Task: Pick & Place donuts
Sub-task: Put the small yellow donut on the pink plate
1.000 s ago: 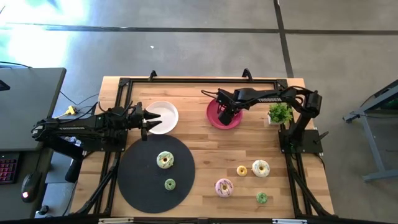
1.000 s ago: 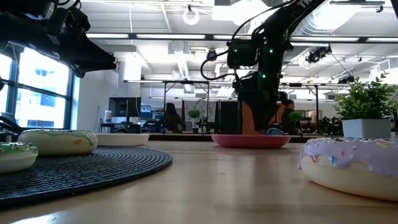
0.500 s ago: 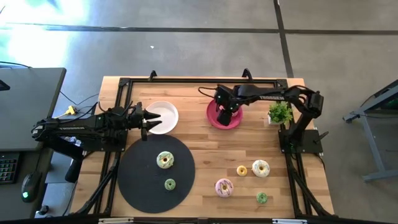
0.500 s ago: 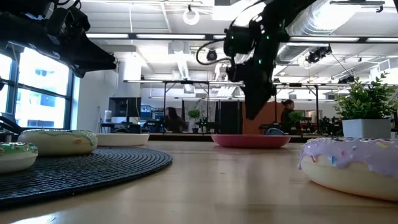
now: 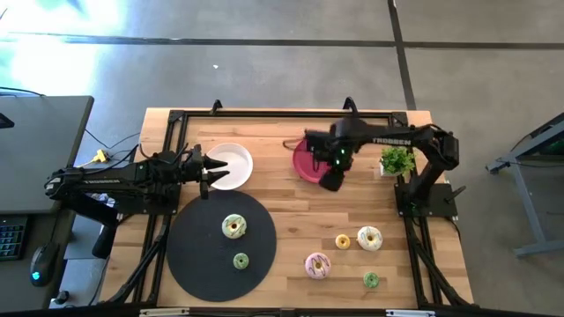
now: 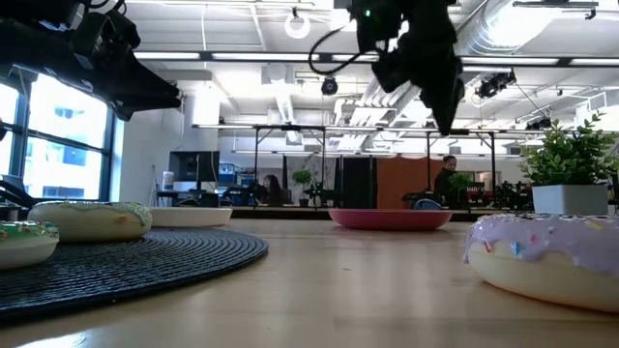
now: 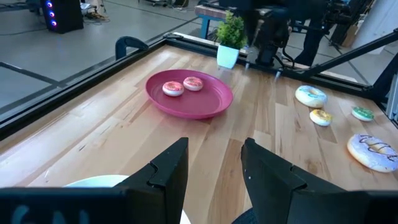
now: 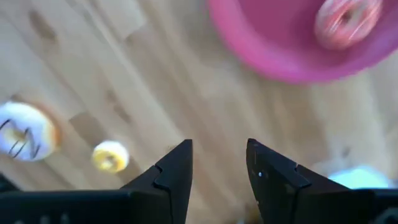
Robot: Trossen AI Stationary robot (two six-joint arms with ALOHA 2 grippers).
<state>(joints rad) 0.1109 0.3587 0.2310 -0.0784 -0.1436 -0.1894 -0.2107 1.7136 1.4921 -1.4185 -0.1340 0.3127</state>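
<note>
Two small donuts (image 7: 173, 89) (image 7: 193, 83) lie in the red plate (image 5: 304, 163). A cream donut (image 5: 233, 226) and a tiny green one (image 5: 241, 261) sit on the black round mat (image 5: 220, 246). On the bare wood lie a yellow donut (image 5: 343, 241), a white one (image 5: 369, 238), a pink-iced one (image 5: 317, 265) and a green one (image 5: 371, 280). My right gripper (image 5: 329, 183) hangs open and empty above the plate's near right rim, high over the table in the low view (image 6: 448, 121). My left gripper (image 5: 207, 172) waits open at the white plate's (image 5: 231, 165) left edge.
A small potted plant (image 5: 397, 160) stands right of the red plate, close to the right arm. A black frame runs along the table's far and side edges. Bare wood lies between the red plate and the loose donuts near the front right.
My right gripper has risen out of the red plate, well above the table, and swung toward the table's near right, from over the plate's middle to over its near right rim. The donuts in the plate have stayed where they were.
</note>
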